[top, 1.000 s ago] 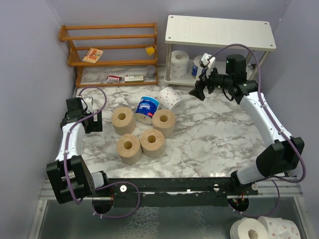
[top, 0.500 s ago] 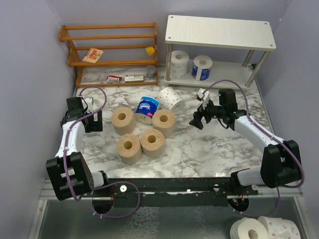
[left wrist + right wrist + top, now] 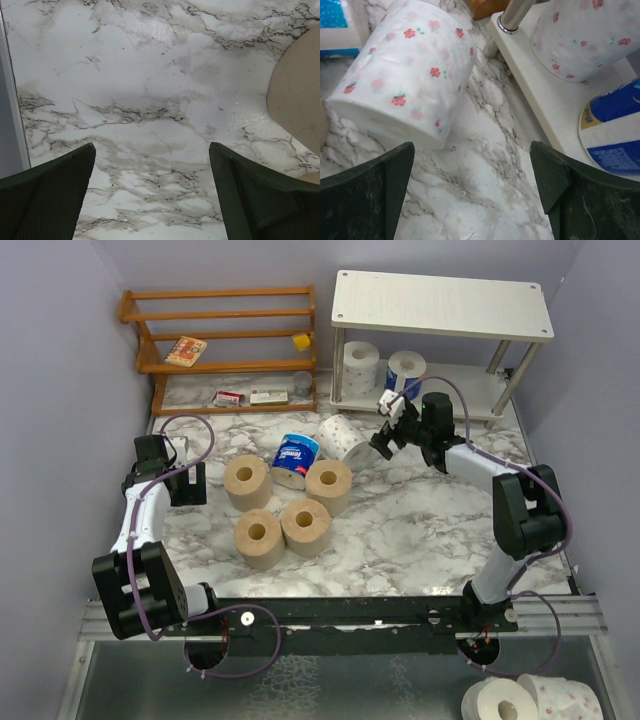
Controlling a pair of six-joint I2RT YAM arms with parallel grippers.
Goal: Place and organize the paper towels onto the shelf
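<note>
Ten paper rolls show in the overhead view. Four tan rolls (image 3: pixel 247 481) (image 3: pixel 328 485) (image 3: pixel 258 538) (image 3: pixel 306 527) stand on end in a loose cluster left of centre on the marble counter (image 3: pixel 420 530), hollow cores facing up. A blue-wrapped roll (image 3: pixel 297 459) lies on its side just above them, its long axis running roughly up and down the frame. Beside it on the right a white flowered roll (image 3: pixel 343 437) also lies on its side, long axis slanting from upper left to lower right.

Two more rolls stand upright on the lower board of the shelf (image 3: pixel 440 302) at upper right: a white one (image 3: pixel 361 364) on the left and a blue-wrapped one (image 3: pixel 406 375) just right of it, cores up.

The right arm (image 3: pixel 470 462) reaches toward the centre, its jaws spread wide and empty. In its wrist view the lying flowered roll (image 3: pixel 405 70) sits ahead at upper left, nearer the left jaw and touching neither; the shelf's lower board (image 3: pixel 535 95) and its two rolls fill the upper right.

The left arm (image 3: pixel 140 520) hangs at the left side, jaws wide over bare counter, with a tan roll (image 3: pixel 300 95) at the right edge of its view, clear of them.
</note>
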